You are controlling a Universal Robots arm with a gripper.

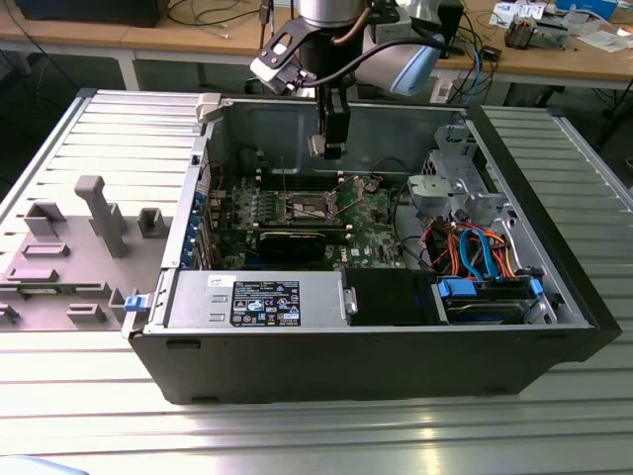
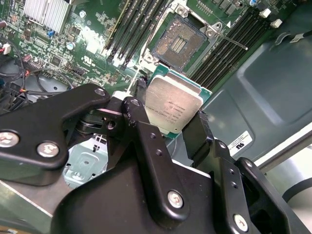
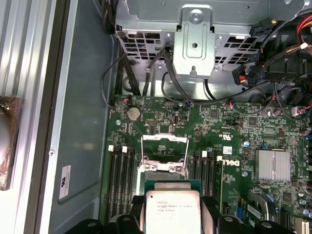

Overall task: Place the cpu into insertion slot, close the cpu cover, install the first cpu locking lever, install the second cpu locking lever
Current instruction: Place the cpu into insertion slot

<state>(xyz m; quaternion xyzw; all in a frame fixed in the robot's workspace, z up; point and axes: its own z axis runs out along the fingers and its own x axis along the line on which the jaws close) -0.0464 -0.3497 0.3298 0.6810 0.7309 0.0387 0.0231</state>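
The small flat square cpu (image 2: 173,105), silver-grey metal on top, is clamped between the black pincer's (image 2: 168,119) fingers, above the silvery-rimmed square insertion slot (image 2: 179,43) lying just beyond the fingertips. Seating it well likely means holding it level, edges squared to the slot, no sliding.

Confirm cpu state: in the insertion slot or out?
Out. The cpu is clamped in the gripper, apart from the insertion slot, which shows a bare dark centre with no chip in it.
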